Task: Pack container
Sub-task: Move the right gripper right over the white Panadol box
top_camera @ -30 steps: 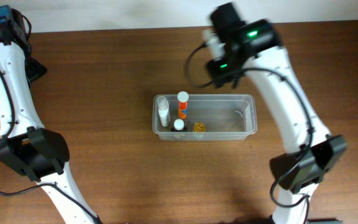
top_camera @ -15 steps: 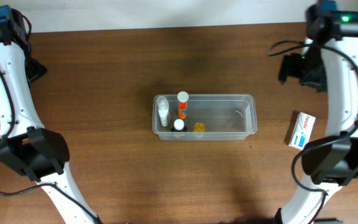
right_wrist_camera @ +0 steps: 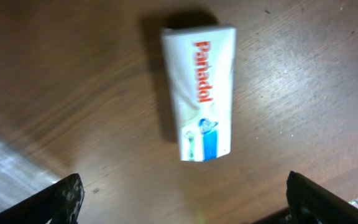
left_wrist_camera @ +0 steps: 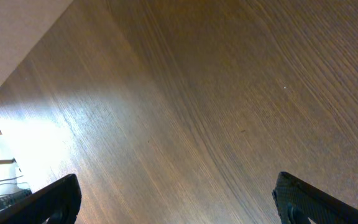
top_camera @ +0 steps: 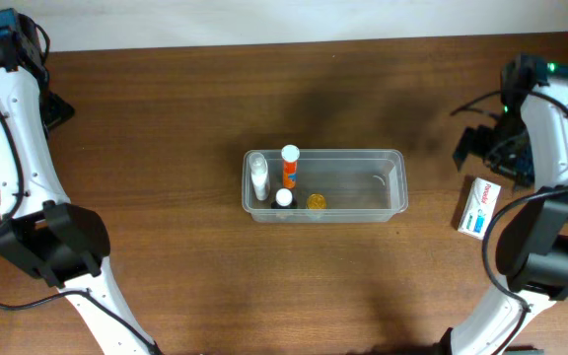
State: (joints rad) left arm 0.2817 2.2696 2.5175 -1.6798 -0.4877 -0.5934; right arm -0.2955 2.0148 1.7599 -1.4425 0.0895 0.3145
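Note:
The clear plastic container [top_camera: 363, 187] sits mid-table. Inside its left end are a white bottle [top_camera: 258, 175], an orange bottle with a white cap [top_camera: 289, 166], a small white-capped bottle [top_camera: 283, 197] and a small yellow item [top_camera: 316, 201]. A white and blue Panadol box [top_camera: 479, 207] lies flat on the table at the right; it also shows in the right wrist view [right_wrist_camera: 200, 91]. My right gripper [right_wrist_camera: 182, 202] is open and empty, hovering above the box. My left gripper [left_wrist_camera: 176, 202] is open and empty over bare wood at the far left back.
The right arm [top_camera: 550, 128] stands along the right table edge. The left arm [top_camera: 18, 118] runs along the left edge. The table's back edge meets a pale wall [top_camera: 264, 20].
My right arm has swung from above the container's back edge to the far right, then down toward the Panadol box, which came into view once the arm moved.

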